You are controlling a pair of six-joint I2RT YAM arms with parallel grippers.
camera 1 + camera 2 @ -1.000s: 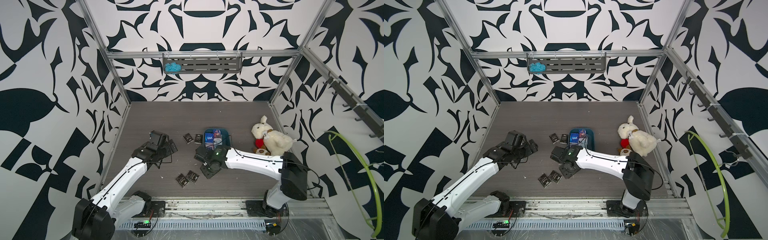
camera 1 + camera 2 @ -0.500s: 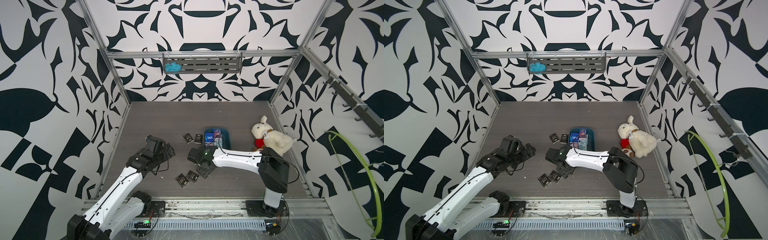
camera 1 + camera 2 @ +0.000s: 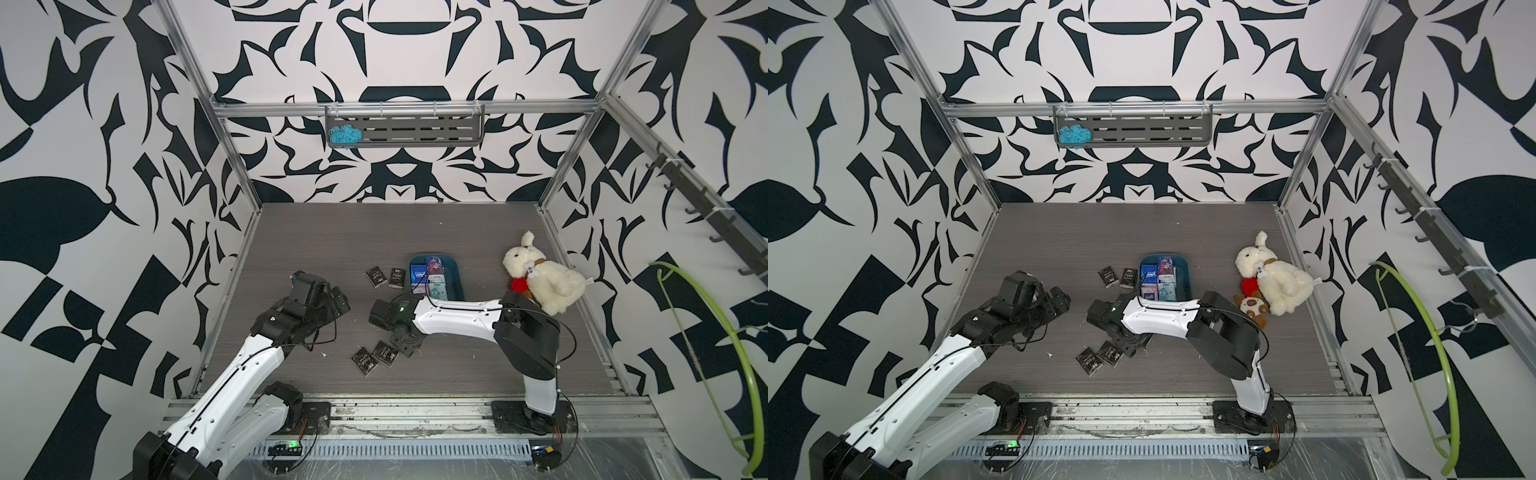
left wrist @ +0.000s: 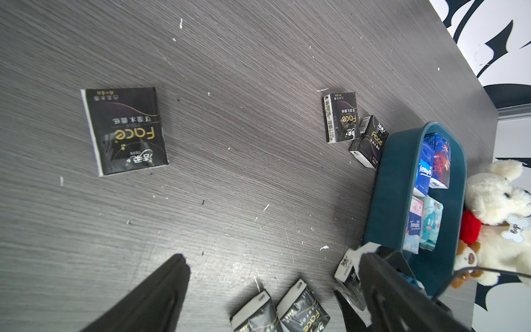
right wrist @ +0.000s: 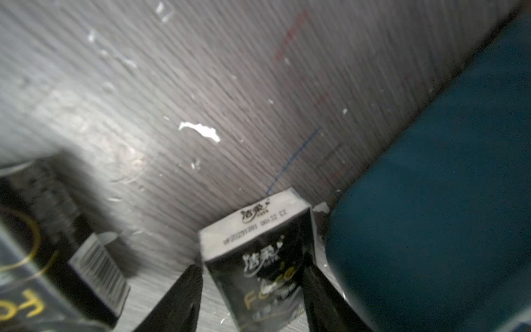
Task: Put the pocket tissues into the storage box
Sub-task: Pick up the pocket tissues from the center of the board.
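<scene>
My right gripper [image 5: 254,267] points down beside the dark teal storage box [image 3: 455,274], open, its fingers flanking a black pocket tissue packet [image 5: 258,253] that stands next to the box wall [image 4: 393,186]. One finger touches the packet; a sliver of table shows at the other. Several coloured packets [image 3: 428,276] lie in the box. Two black packets [image 3: 376,277] [image 3: 397,277] lie left of the box, two more [image 3: 365,361] [image 3: 385,354] near the front. Another black packet [image 4: 125,130] lies flat beyond my left gripper [image 3: 338,301], which hangs wide open with nothing in it.
A white plush dog [image 3: 536,278] and a small brown plush [image 3: 1252,307] lie right of the box. A grey slotted shelf [image 3: 405,131] with blue yarn [image 3: 344,135] hangs on the back wall. A green hoop [image 3: 706,353] is outside on the right.
My right arm's elbow swung left and its gripper came down closer to the table. The left gripper drew back a little toward the front.
</scene>
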